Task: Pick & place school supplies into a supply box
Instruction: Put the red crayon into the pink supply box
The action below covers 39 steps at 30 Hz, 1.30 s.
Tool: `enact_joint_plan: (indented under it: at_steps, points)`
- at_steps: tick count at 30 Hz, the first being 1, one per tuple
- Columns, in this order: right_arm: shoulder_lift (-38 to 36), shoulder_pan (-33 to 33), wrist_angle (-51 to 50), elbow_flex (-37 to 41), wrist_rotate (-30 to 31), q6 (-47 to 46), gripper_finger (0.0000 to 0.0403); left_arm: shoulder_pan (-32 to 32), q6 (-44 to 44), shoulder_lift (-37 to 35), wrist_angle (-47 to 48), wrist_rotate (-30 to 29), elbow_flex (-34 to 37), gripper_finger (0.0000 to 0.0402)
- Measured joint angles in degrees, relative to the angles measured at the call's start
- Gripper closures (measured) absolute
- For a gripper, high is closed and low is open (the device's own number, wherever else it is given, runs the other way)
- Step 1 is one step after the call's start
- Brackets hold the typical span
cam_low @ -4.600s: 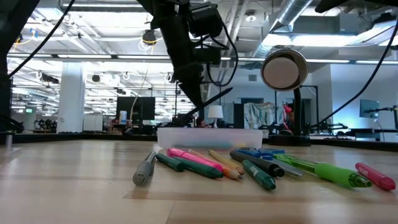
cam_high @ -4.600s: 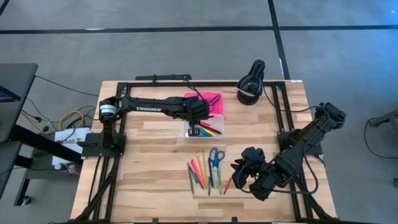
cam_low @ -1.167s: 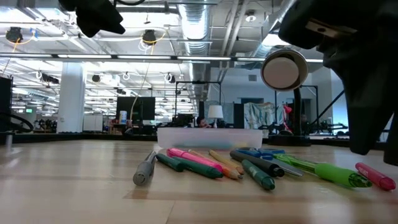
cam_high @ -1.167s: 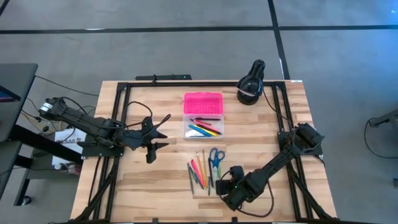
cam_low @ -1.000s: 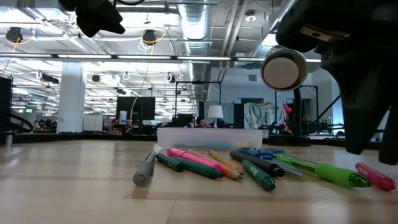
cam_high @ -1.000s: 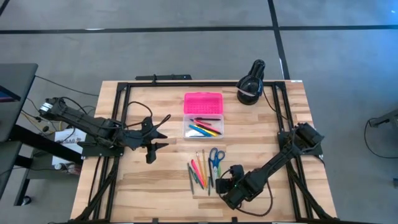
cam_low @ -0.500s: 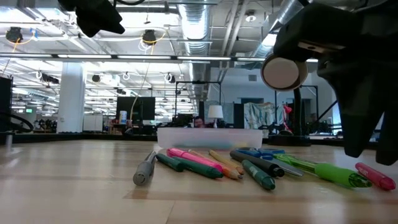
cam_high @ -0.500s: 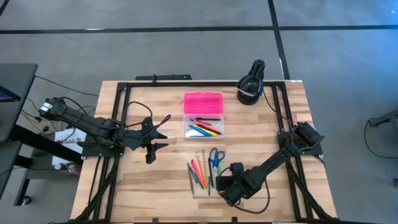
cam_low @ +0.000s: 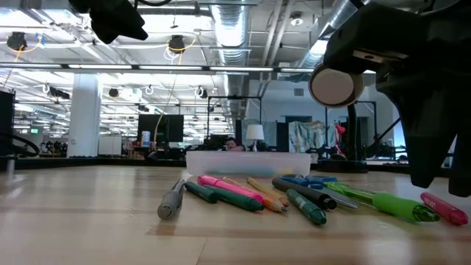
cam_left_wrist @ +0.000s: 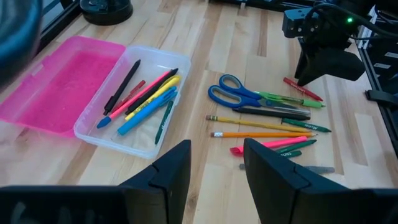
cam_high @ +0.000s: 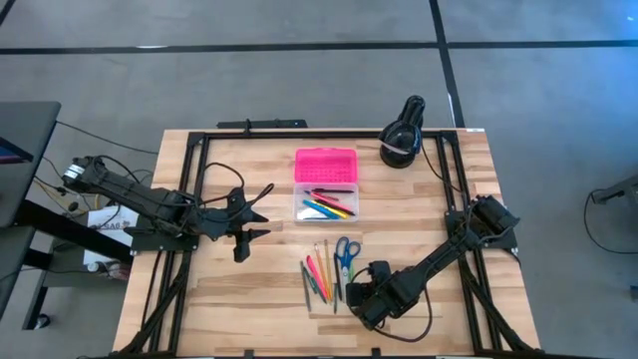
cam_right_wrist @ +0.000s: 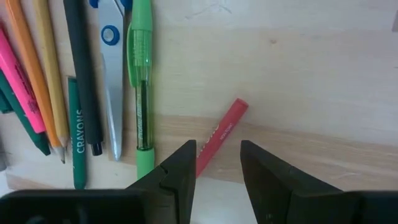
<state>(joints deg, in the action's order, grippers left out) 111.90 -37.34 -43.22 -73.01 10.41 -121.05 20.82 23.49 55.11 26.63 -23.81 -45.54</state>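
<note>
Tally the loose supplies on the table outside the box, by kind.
Scissors: 1
Pencils: 2
Red crayon: 1
Green crayons: 3
Pens and markers: 4
Total: 11

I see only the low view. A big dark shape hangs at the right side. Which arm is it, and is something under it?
Observer: It is the right gripper, open, above a red crayon that lies apart from the pile.
Operator: Is the box open?
Observer: Yes. The supply box has its pink lid folded back, with several pens inside the clear base.
Operator: Where is the other arm?
Observer: The left gripper waits open over the table's left side, holding nothing.
</note>
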Motion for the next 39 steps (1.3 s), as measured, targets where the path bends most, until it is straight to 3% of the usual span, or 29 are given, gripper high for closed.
enact_joint_plan:
  at_steps: [14, 39]
  points:
    - [3.2, 0.38, 2.92, -0.11, -1.75, -0.02, 0.0285, 0.0, 0.02, 0.02, 0.05, 0.51, -0.02, 0.0261]
    - [3.67, 0.59, -1.57, -2.4, -8.73, 5.34, 0.029, 0.0, 1.78, 0.02, -0.63, 0.41, -0.02, 0.0261]
